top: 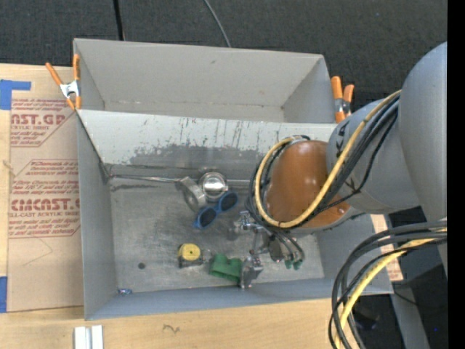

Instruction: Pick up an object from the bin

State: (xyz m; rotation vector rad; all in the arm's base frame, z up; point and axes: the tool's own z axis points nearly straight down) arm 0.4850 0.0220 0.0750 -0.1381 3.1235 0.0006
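My gripper [251, 257] hangs low over the bin's front right part, below the arm's orange cover. One metal fingertip points down beside a green plastic piece [225, 267] that lies on the bin floor just left of it. A second small green bit [293, 263] lies right of the gripper. Blue sunglasses [214, 209] lie up and left of the gripper, in the middle of the bin. A small yellow disc with a dark part [189, 253] lies left of the green piece.
A shiny metal cup-like thing [205, 186] lies near the bin's back wall, with a thin metal rod running left from it. The arm and its cables cover the bin's right side. The far left of the floor is nearly bare metal.
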